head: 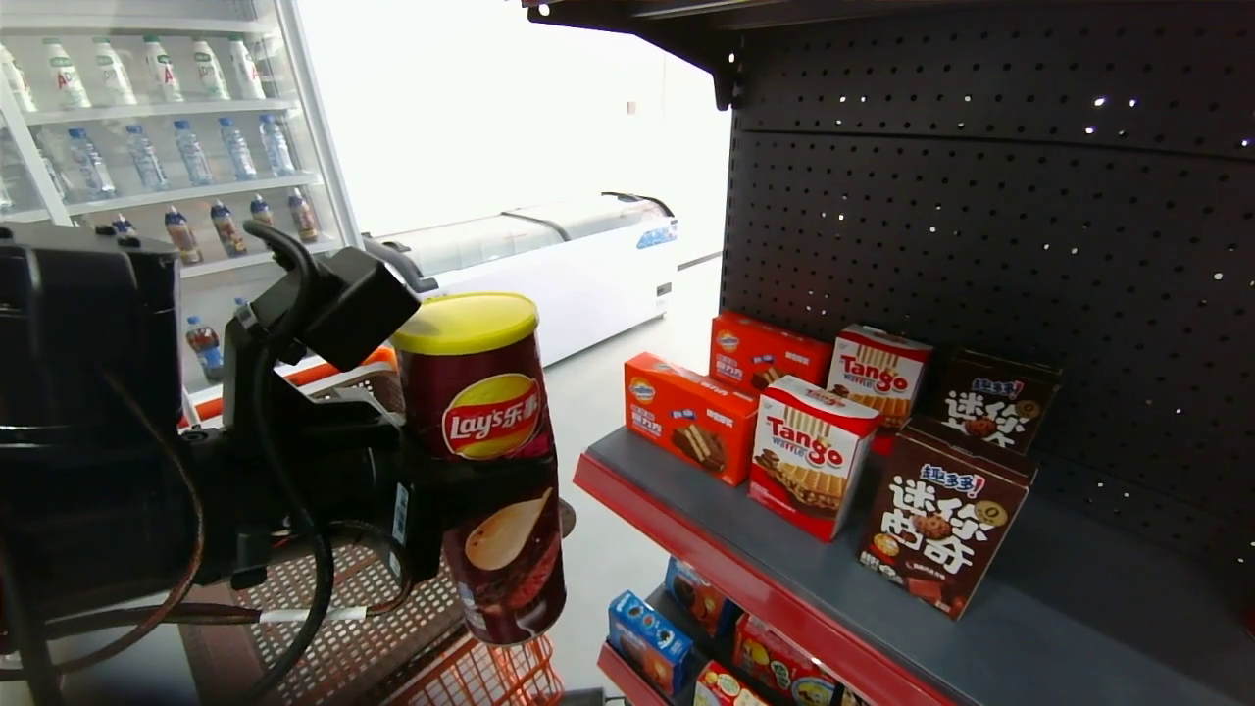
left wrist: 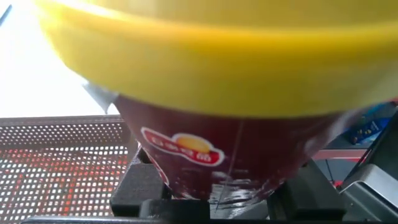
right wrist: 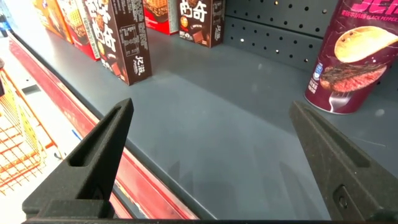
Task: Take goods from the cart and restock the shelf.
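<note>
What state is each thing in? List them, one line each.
chip can: upright, lid on, held above the cart
left gripper: shut on the chip can
right gripper: open, over the shelf
second chip can: standing upright on the shelf
boxes: closed, upright on the shelf

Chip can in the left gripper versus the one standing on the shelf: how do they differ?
The held can is clamped in the left gripper above the orange cart; the shelf can stands on the grey shelf board. The held can shows a yellow lid; the shelf can's top is out of frame. Both are dark red tubes picturing a chip.
</note>
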